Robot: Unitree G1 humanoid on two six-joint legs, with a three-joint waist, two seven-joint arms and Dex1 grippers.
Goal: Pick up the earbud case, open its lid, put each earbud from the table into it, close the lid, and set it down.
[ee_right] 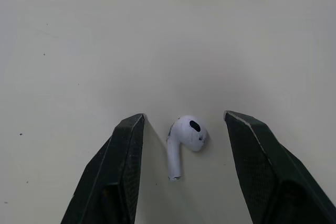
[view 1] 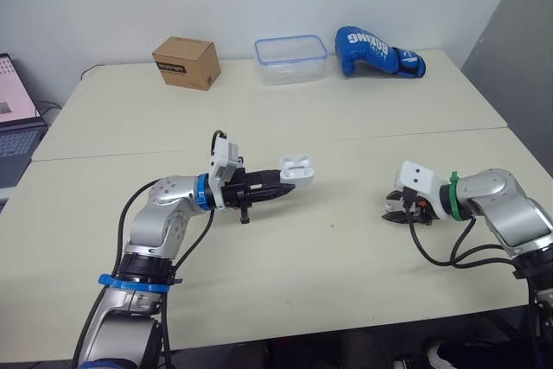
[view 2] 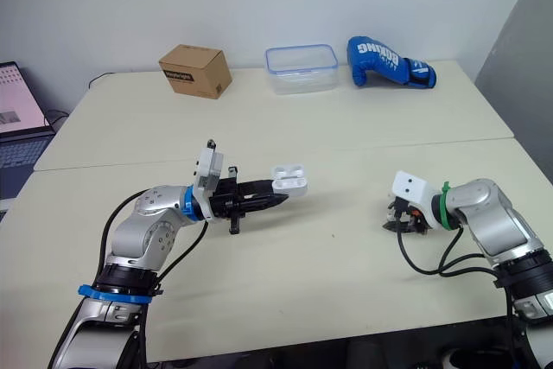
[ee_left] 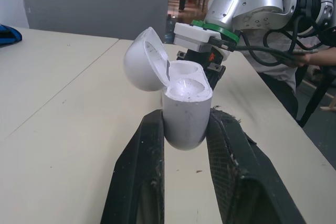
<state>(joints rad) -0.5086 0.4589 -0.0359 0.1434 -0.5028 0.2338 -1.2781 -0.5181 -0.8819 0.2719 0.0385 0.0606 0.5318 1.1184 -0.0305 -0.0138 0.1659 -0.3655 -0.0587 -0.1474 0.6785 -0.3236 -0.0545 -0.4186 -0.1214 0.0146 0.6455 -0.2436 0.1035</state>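
A white earbud case (ee_left: 184,114) sits upright with its lid hinged open and both sockets showing. The left claw (view 1: 285,183) pinches the lower body of the case between its two black fingers and holds it well above the pale counter (view 1: 346,136). The left arm is bent at the elbow, and its forearm lies nearly level, pointing toward the robot's right.

To the right of the case, well apart from it, a single white earbud (ee_right: 184,140) lies on the counter. The right claw (ee_right: 184,114) is lowered over it with fingers spread, one on each side and neither touching. The right forearm angles inward, toward the case.

Far beyond the case, a cardboard box (view 1: 186,62), a clear plastic container (view 1: 291,60) and a blue boxing glove (view 1: 376,52) stand in a row.
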